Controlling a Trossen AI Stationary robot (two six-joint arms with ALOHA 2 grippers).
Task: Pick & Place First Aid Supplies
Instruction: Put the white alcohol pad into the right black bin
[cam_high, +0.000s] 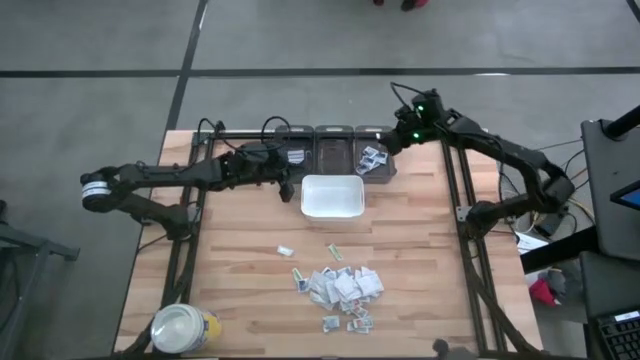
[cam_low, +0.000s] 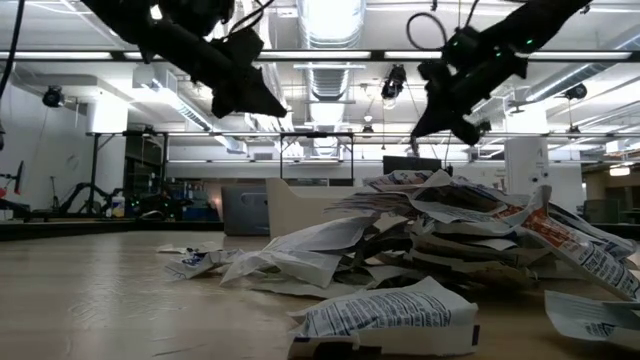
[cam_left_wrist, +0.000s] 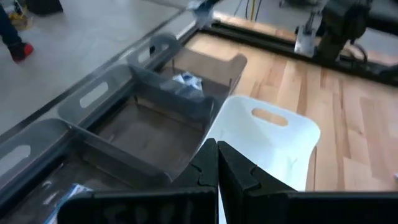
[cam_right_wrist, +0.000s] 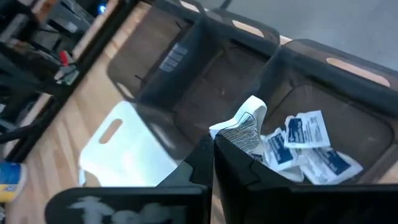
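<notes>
high view: the white tray (cam_high: 332, 196) is the landmark. the first aid supplies (cam_high: 343, 288) lie heaped on the surface (cam_high: 250, 290) well in front of it; a few packets (cam_high: 372, 158) sit in the dark bin (cam_high: 376, 160) just behind its right corner. the left pincer (cam_high: 287, 186) hangs just left of the tray, the right pincer (cam_high: 383, 150) over that bin.

low view: the heap fills the foreground, loosely stacked; a descent into it could scatter packets or lift several at once.

left wrist view: the left pincer (cam_left_wrist: 217, 163) is closed and empty, beside the tray's rim.

right wrist view: the right pincer (cam_right_wrist: 213, 155) looks pressed together, a packet (cam_right_wrist: 244, 127) at its tip. whether held, unclear; it might cling.
</notes>
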